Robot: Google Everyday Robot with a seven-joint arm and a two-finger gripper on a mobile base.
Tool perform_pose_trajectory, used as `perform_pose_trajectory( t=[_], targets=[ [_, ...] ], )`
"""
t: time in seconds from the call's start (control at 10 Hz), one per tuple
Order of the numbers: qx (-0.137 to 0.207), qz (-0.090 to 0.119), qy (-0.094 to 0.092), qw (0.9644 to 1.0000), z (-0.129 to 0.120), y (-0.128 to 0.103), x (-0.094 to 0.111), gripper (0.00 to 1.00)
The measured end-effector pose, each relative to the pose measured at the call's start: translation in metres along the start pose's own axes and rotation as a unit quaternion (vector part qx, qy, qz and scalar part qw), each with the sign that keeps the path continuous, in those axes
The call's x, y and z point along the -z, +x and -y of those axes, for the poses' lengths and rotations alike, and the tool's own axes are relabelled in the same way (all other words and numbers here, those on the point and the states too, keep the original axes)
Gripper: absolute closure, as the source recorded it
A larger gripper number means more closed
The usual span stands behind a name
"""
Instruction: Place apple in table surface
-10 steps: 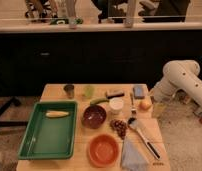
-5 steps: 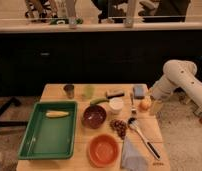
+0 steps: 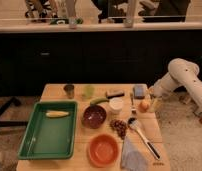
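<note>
Resting near the right edge of the table surface, the apple is a small round fruit, yellow-orange with a reddish blush. The gripper sits just beside it on the right, at the end of a smooth white arm that reaches in from that side; it is open and does not grip the fruit. Compared with half a second ago, the apple lies in about the same spot and the arm has barely shifted.

The tabletop is light tan wood and rectangular. A green plastic tray on its left half holds a long yellow item. To the tray's right stand a dark round bowl and a glossy orange bowl. A small white cup stands left of the apple, with a dark grape cluster below it and a metal spoon angled alongside.
</note>
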Motion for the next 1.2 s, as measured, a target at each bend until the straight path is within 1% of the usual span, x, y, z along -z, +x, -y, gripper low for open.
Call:
perform_pose_trajectory(
  t=[0.1,0.7,0.8,0.9,1.0,1.1,1.2],
  targets=[
    [0.002,0.000,-0.002,1.0000,0.001,-0.003,-0.001,0.20],
    [0.002,0.000,-0.003,1.0000,0.001,-0.002,-0.002,0.20],
    [0.001,0.003,-0.004,1.0000,0.002,-0.003,-0.002,0.20],
    [-0.007,0.017,-0.012,0.9998,0.004,0.000,-0.003,0.20],
    [-0.015,0.046,-0.022,0.9986,0.009,0.003,-0.006,0.20],
    [-0.021,0.083,-0.034,0.9957,0.014,0.002,-0.011,0.20],
    [-0.028,0.095,-0.042,0.9942,0.017,0.005,-0.015,0.20]
  ],
)
